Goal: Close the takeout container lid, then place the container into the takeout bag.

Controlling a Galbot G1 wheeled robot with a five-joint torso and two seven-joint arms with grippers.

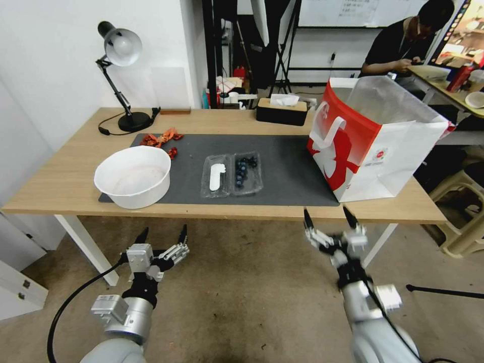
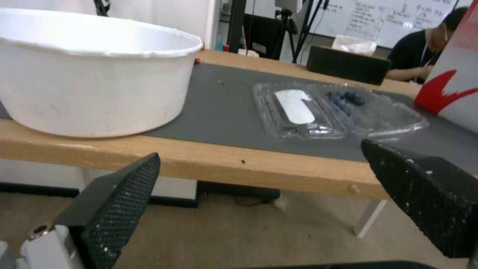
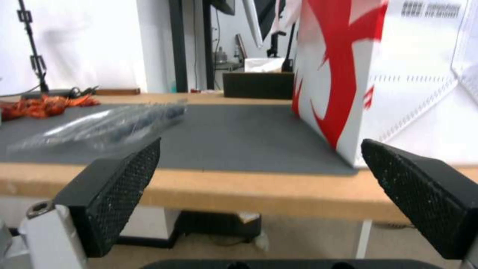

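Note:
The takeout container [image 1: 246, 174] lies wide open and flat on the grey mat, blueberries in its right half [image 2: 378, 110]. Its lid [image 1: 216, 176], the clear half with a white oblong label [image 2: 295, 106], lies to the left of the berries. From the right wrist the container [image 3: 104, 125] shows edge-on. The red-and-white takeout bag [image 1: 373, 136] stands open at the table's right end [image 3: 378, 74]. My left gripper [image 1: 162, 235] hangs open in front of the table's front edge, near the white bowl. Also at that edge, in front of the bag, my right gripper [image 1: 329, 218] is open and holds nothing.
A big white bowl [image 1: 133, 176] sits on the mat's left end [image 2: 89, 71]. Red scraps [image 1: 162, 138], a desk lamp [image 1: 121, 75] and a black tissue box [image 1: 281, 111] stand at the back. The wooden table edge [image 1: 227, 212] lies just ahead of both grippers.

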